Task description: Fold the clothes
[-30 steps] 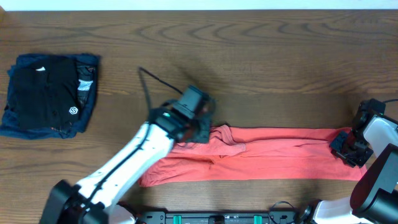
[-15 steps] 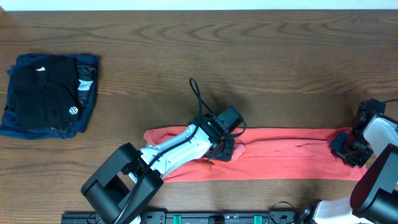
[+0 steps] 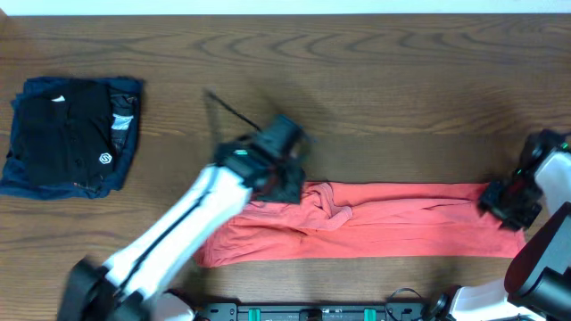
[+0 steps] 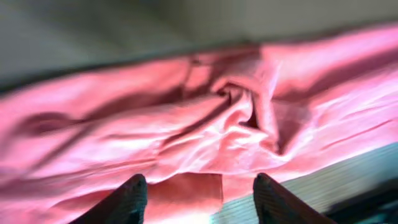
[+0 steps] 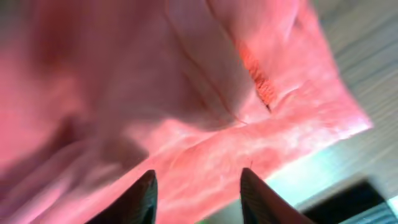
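The shirt (image 3: 393,218) lies as a long rumpled band well right of the stack (image 3: 71,134). The left gripper (image 3: 287,181) hovers over its bunch nearer the stack, the right gripper (image 3: 507,201) at the end farthest from it; both are part-open and empty. Best to pinch both layers squarely, then pull taut before folding

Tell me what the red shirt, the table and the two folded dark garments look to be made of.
The red shirt looks like soft matte knit cloth, likely cotton: it creases and bunches in loose folds. The table is wood or wood-look laminate, dark brown with a slight sheen and clear grain rings. The black garment and the navy garment under it are matte fabric, folded flat; their fibre cannot be told.
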### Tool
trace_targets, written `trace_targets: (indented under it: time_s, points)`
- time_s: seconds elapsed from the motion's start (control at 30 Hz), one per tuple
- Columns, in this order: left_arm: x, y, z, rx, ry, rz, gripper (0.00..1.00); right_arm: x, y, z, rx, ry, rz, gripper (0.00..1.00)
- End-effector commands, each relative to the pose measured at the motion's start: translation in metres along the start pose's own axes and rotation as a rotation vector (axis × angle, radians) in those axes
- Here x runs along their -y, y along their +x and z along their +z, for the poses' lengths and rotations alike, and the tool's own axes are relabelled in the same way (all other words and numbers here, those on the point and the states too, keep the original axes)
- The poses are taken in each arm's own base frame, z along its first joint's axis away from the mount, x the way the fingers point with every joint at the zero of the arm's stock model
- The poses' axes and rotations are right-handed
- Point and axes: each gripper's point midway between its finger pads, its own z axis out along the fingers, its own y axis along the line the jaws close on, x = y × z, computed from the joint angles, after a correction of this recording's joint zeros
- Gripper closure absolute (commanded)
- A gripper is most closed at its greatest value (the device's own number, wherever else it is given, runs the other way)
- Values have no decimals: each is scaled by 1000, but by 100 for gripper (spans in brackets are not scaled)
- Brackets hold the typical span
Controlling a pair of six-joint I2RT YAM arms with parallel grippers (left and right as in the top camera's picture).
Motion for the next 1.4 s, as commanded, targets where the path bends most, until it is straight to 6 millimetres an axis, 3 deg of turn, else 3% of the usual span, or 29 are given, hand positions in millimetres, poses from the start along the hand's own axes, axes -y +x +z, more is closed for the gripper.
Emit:
trace_targets:
  time_s: [0.0,0.07,0.17,0.4,0.7,0.9,1.23,1.37]
  points:
    - [-13,-8,-31,70,6,-17,42,-11,-21,-32,54,-68,-70,46]
    - [-21,-8,-38,79,0,-44,42,-11,-25,-45,67,-67,-162,35]
    - [-28,-9,-40,79,-7,-66,42,-12,-31,-48,92,-71,-237,30]
    - [-29,-9,-40,78,-9,-70,42,-13,-34,-19,127,-48,-447,27]
    - [-29,-8,-40,74,-11,-70,43,29,-35,12,122,57,-361,19]
    - [-29,-9,-40,74,-10,-70,43,37,-39,25,146,-32,-288,21]
    - [-29,-9,-40,74,-10,-70,43,21,-29,61,48,-152,-309,25]
    - [-29,-9,-40,75,-12,-71,42,19,-29,68,30,-162,-304,40]
